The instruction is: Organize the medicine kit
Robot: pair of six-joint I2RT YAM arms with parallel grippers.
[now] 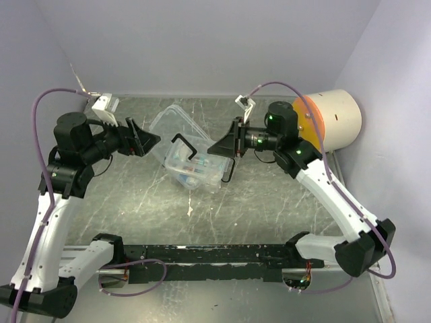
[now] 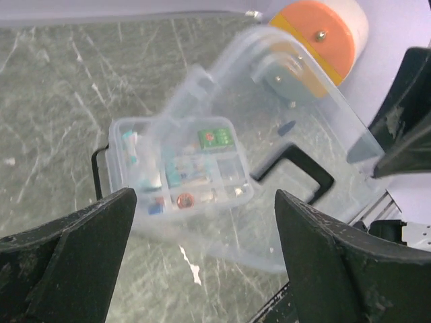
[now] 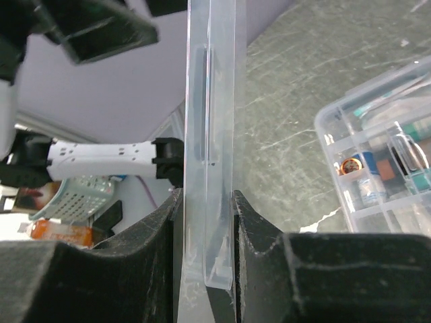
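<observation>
The medicine kit is a clear box in the middle of the table, its divided tray holding small items. The clear lid with its black handle stands raised. My right gripper is shut on the lid's edge, whose thin clear panel is pinched upright between both fingers. My left gripper hovers left of the box, open, with nothing between its fingers. A black wire latch hangs on the box's side.
A large cream-and-orange cylinder lies at the back right behind the right arm. Walls close the table at the back and on both sides. A black rail runs along the near edge between the arm bases.
</observation>
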